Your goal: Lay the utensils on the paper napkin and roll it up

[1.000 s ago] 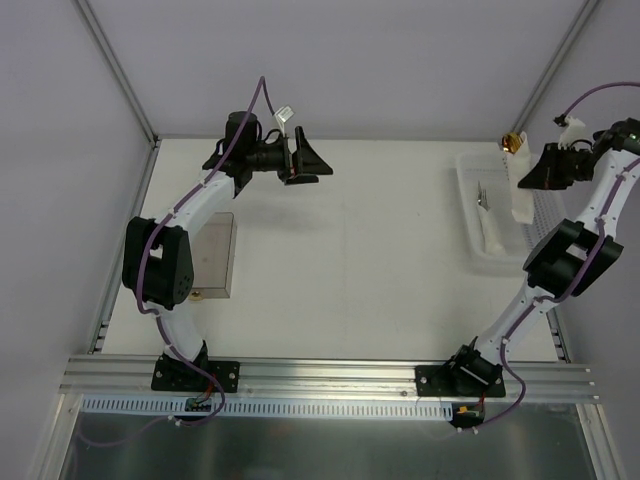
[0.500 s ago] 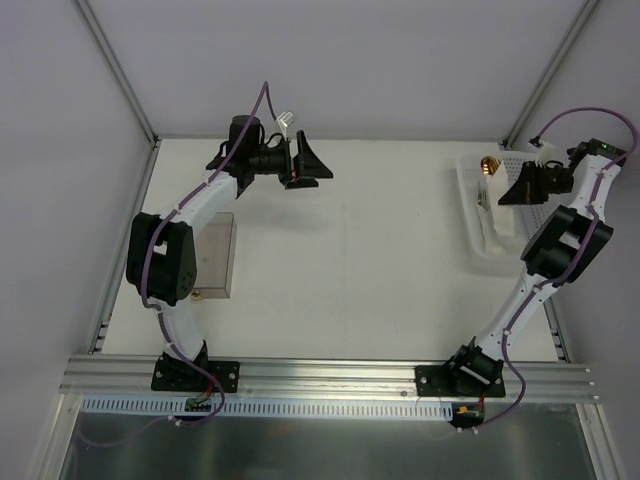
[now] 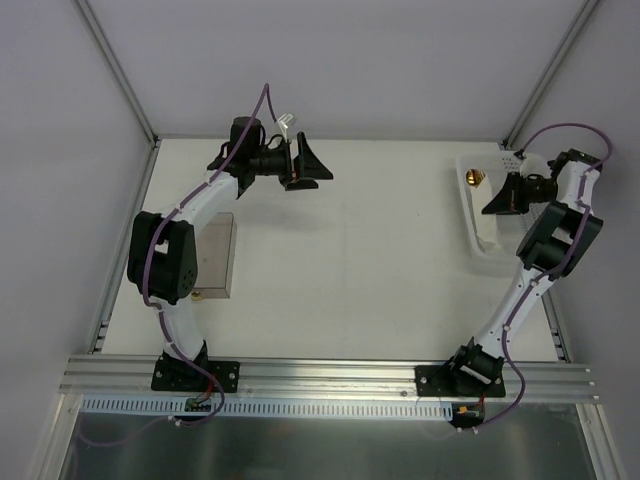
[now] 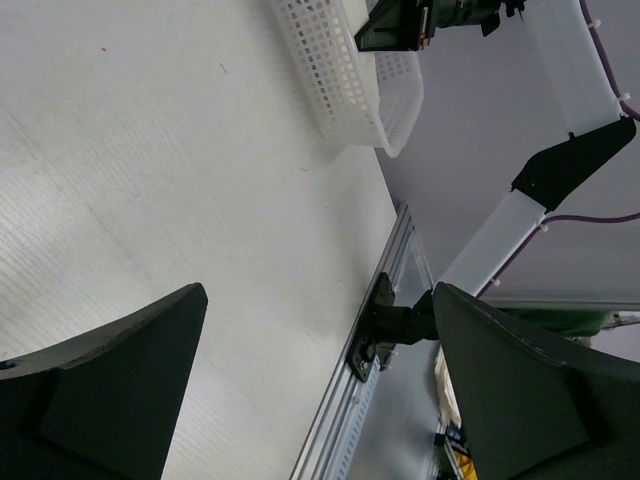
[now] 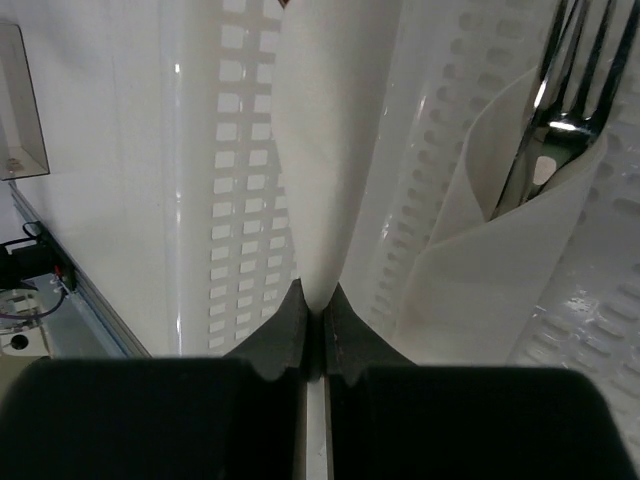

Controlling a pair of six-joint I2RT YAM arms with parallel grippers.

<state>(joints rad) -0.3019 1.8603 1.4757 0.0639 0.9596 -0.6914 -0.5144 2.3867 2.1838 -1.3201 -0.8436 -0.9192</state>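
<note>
White, long and rolled around a gold-coloured piece of cutlery, a paper napkin [image 5: 325, 130] is pinched by its edge between the closed fingers of the right end effector [image 5: 312, 305]. It sits inside the white perforated plastic basket [image 5: 235, 200] on the far right part of the pale tabletop [image 3: 350, 260]. Just beside it, to the right in the right wrist view, a folded white paper wrap [image 5: 490, 290] lies in the same basket. The handle of a slim shiny metal fork [image 5: 565, 90] are tucked into its open end; a second slim metal piece lies against the fork, too cropped to name. The left end effector [image 3: 308, 165] hovers well apart over the far middle of the tabletop, its fingers spread wide open. A clear plastic box [image 3: 218, 255] stands on the tabletop near the left arm.
</note>
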